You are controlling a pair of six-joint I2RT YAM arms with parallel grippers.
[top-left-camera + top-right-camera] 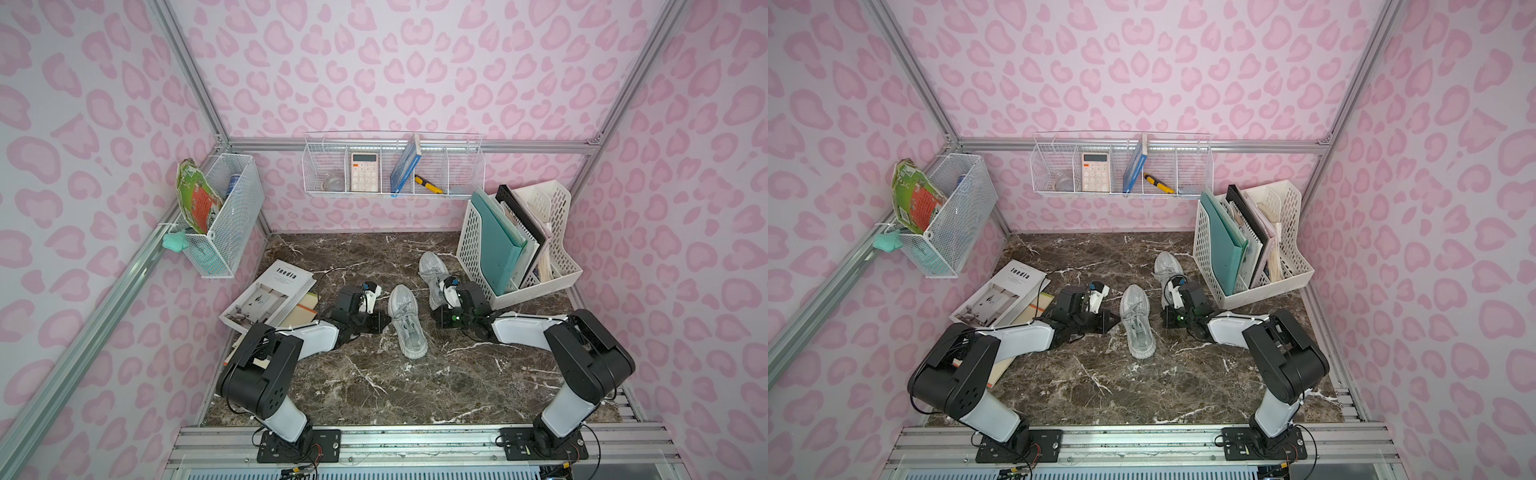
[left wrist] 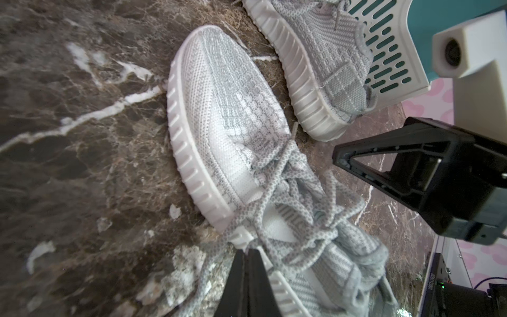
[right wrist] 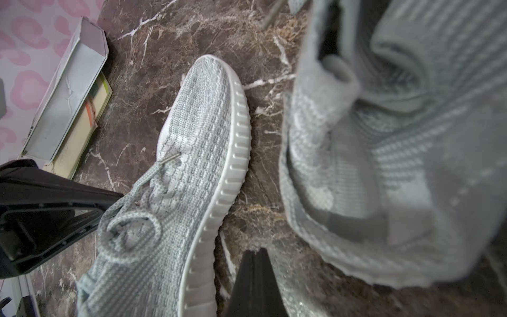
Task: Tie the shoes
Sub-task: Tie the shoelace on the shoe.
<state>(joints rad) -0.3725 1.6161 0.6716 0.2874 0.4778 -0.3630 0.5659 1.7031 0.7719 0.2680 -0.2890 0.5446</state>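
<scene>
Flanking the near shoe [image 1: 407, 322] mid-table, the left gripper [image 2: 247, 251] and right gripper [image 3: 255, 251] sit pinched together; the far shoe [image 1: 432, 270] lies beyond, rightward. Left, a magazine [image 1: 274, 293] reads "inedia". A file rack [image 1: 469, 245] holds teal folders [image 1: 498, 241]; a wall basket [image 1: 316, 166], a calculator [image 1: 364, 171].

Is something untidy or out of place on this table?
Yes. On the nearer shoe the laces lie loose and tangled; the farther shoe sits angled away, beside the white file rack, not paired.

Black-jointed, white-shelled arms [image 1: 316, 336] — one green light [image 1: 457, 318].
</scene>
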